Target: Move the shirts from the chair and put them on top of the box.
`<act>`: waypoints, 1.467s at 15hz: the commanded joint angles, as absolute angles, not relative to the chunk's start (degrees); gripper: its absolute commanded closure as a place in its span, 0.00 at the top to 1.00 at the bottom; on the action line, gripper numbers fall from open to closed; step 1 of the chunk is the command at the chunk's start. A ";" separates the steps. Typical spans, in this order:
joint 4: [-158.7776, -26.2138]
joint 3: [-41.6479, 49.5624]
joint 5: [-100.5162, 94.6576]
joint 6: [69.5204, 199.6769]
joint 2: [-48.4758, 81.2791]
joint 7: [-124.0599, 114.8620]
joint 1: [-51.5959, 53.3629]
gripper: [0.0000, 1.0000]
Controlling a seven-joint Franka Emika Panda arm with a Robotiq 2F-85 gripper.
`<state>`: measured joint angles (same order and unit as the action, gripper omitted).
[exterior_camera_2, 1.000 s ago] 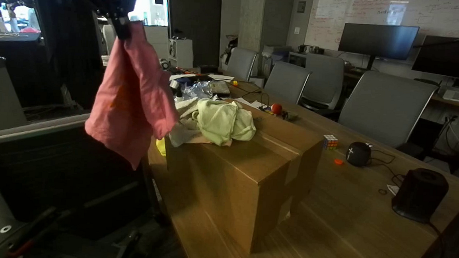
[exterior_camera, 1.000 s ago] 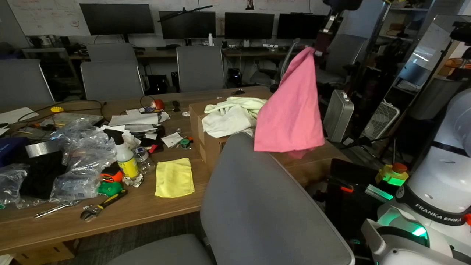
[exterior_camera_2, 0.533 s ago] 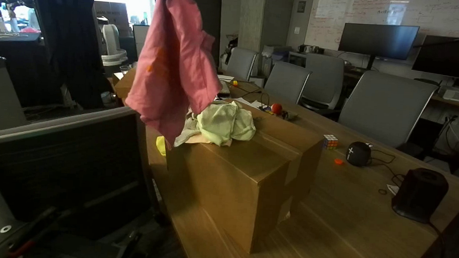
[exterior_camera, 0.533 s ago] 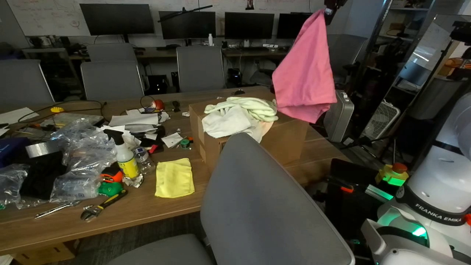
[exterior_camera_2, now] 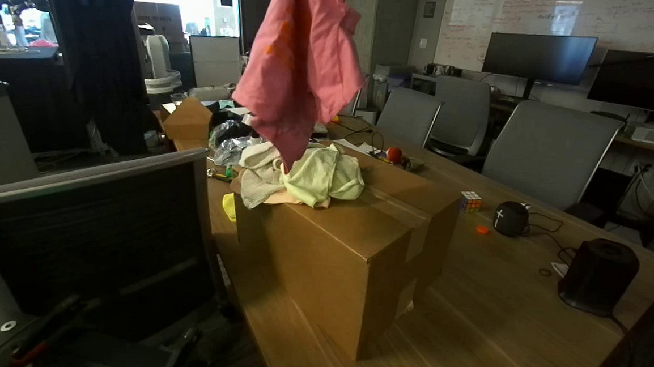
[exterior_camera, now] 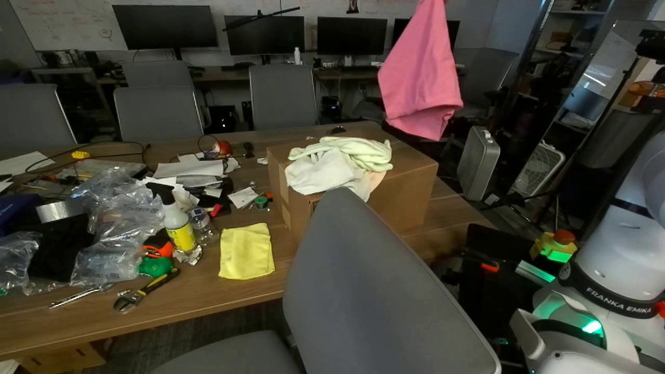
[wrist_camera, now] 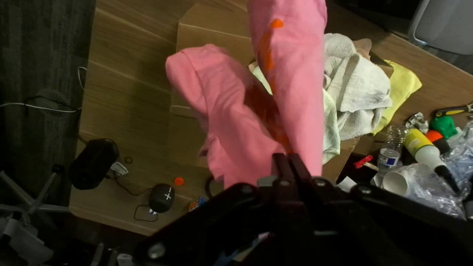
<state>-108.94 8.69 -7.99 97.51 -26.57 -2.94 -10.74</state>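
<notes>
The pink cloth shirt with an orange print (exterior_camera_2: 300, 71) hung in mid-air, not yet laid down. The dark gripper (wrist_camera: 287, 157), visible in the wrist view, held it by a pinch of fabric, its jaws brought together there. The shirt's loose lower tip was higher than the large brown cardboard box (exterior_camera_2: 321, 274); whether it was squarely over the top could not be told.

On the box lay a rumpled heap, in it a pale yellow-green cloth (exterior_camera_2: 320, 177) and an off-white cloth (exterior_camera_2: 256, 182). Whether either belonged to the task could not be made out.

Near the box, the office chair with a broad, rounded grey fabric back (exterior_camera: 363, 291) stood apart from the shirt; part of its seat was out of view. By judgement, getting the pink shirt off the chair was done, while lowering it onto the box and letting go were left.

Farther out, a small flat bright yellow cloth (exterior_camera: 246, 251) on the wood-grained surface (exterior_camera: 202, 285) seemed no part of the work.
</notes>
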 commanded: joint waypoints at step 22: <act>-72.49 14.72 6.15 80.52 2.04 4.36 -16.41 0.96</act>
<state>-65.35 14.34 7.22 77.68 5.79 -1.47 -15.85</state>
